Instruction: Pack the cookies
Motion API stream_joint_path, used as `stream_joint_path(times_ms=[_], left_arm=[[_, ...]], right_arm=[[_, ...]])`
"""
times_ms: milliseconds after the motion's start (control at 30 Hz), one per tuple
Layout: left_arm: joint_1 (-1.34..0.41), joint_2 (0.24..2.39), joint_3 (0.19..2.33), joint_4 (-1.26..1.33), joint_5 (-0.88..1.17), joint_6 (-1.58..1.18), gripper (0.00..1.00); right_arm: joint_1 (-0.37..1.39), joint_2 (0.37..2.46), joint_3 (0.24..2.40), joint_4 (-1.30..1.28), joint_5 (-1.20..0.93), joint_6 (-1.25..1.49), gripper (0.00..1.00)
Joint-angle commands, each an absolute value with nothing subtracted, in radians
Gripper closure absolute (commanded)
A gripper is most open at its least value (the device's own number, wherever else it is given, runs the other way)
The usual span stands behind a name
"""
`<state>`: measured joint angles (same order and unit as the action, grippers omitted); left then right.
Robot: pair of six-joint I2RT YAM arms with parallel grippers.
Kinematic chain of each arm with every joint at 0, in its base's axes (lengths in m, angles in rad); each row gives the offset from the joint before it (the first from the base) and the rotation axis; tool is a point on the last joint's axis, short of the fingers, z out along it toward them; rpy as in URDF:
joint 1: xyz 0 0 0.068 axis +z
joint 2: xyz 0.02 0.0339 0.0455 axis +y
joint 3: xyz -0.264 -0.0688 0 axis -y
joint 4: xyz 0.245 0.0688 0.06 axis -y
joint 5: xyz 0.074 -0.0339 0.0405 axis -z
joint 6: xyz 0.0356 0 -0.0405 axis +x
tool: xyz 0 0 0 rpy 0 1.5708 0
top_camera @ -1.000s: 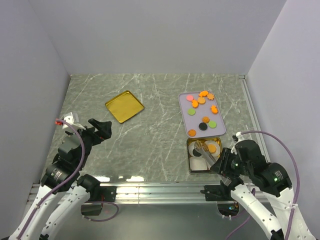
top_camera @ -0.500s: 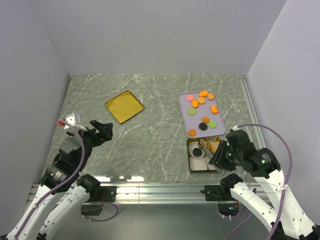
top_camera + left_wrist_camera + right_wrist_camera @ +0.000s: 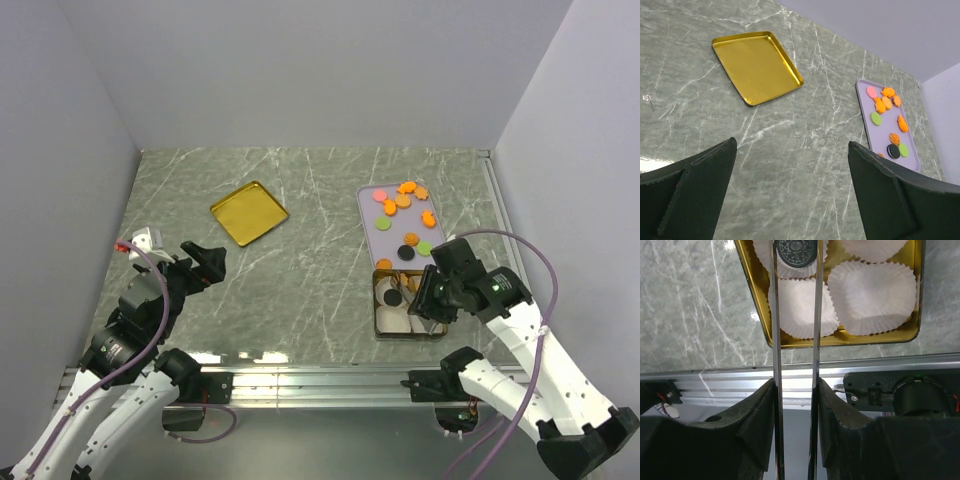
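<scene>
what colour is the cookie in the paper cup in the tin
The cookie is black with an embossed pattern, clearest in the right wrist view.

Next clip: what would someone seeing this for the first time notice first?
The gold tin at the near right edge, lined with white paper cups, one holding a black cookie flanked by the long thin arms of tongs held in the right gripper. Behind it, a lilac tray scattered with mostly orange cookies. Further left a gold lid lies alone; the left gripper is open.

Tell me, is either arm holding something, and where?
Left tool: open, empty. Right tool holds tongs that flank the edges of a black cookie in a paper cup; whether they grip cannot be told.
</scene>
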<state>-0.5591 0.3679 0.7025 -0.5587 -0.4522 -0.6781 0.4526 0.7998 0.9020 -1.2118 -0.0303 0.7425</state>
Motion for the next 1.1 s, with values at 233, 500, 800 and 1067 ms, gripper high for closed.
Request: stream_joint_path(times_ms=[233, 500, 800, 1067], left_arm=[[-0.563, 0.374, 0.732, -0.548, -0.476, -0.692, 0.01], [-0.563, 0.380, 0.732, -0.551, -0.480, -0.692, 0.01], [-0.565, 0.396, 0.730, -0.548, -0.482, -0.690, 0.01], [-0.565, 0.400, 0.729, -0.545, -0.480, -0.689, 0.01]], right_arm=[[0.422, 0.900, 0.963, -1.072, 0.020, 0.680, 0.60], [0.336, 0.988, 1.003, -1.005, 0.003, 0.611, 0.61], [0.273, 1.097, 1.107, -0.976, -0.021, 0.548, 0.61], [0.275, 1.049, 1.083, -1.020, -0.046, 0.525, 0.61]])
